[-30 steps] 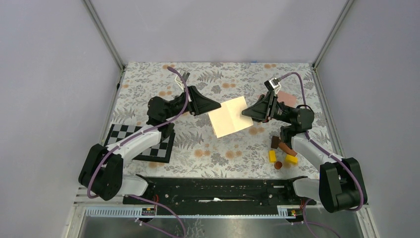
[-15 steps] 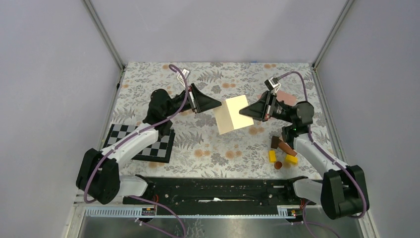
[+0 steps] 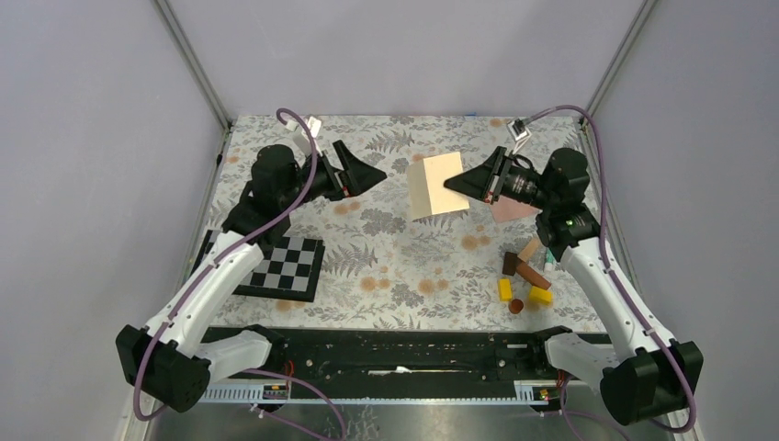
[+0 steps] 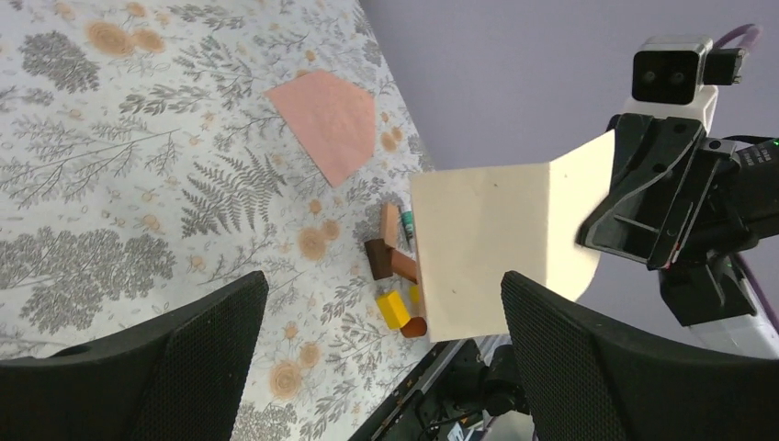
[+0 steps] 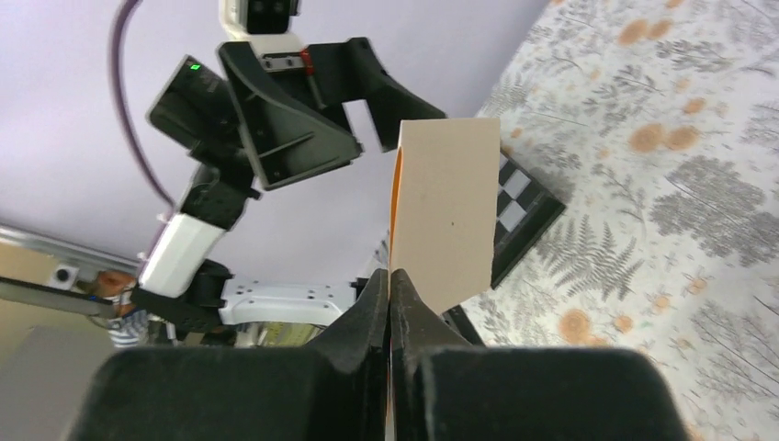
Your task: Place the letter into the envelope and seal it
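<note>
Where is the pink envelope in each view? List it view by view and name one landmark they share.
Top external: the envelope lies right of centre, flat on the cloth, partly hidden by the right gripper.
Left wrist: the envelope is at upper centre, flat and fully visible.
Right wrist: not in it.
Shared landmark: the cream sheet pinched in the right gripper's jaws shows in all three views.

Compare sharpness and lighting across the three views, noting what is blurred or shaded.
Top external: sharp, evenly lit; the cream sheet shows one darker face. Left wrist: the left fingers dark and soft, sheet and envelope crisp. Right wrist: the shut right fingers blurred up close, the sheet sharper.
</note>
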### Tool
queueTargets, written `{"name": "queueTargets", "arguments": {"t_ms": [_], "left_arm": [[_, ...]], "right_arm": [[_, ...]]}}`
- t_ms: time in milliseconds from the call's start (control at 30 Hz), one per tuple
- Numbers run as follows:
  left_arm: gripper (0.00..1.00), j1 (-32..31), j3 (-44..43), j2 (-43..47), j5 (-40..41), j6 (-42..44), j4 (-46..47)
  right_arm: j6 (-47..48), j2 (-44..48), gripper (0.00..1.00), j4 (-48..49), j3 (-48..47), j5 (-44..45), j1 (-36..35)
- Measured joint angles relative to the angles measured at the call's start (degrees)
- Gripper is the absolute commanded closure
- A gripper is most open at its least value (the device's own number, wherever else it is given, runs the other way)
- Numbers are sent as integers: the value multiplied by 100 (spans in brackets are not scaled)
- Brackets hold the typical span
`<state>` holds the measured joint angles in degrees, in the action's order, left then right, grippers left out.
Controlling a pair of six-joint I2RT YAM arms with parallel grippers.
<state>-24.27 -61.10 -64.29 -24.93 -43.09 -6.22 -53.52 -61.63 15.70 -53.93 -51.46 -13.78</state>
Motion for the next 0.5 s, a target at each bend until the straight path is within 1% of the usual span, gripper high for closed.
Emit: {"name": "queueTargets", "arguments": {"t_ms": [133,267,500], "left_arm": [[1,0,-42,81,72,-59,-472],[1,-2,9,87,-39,-452,-459],[1,-201,173,52,-76,-817,-424]], "right_arm": [[649,-48,100,-820,-199,481,-240],[1132,-155,100,-1379,-439,1064,-708],[1318,-286,100,-1565,-535,1644,-1115]]}}
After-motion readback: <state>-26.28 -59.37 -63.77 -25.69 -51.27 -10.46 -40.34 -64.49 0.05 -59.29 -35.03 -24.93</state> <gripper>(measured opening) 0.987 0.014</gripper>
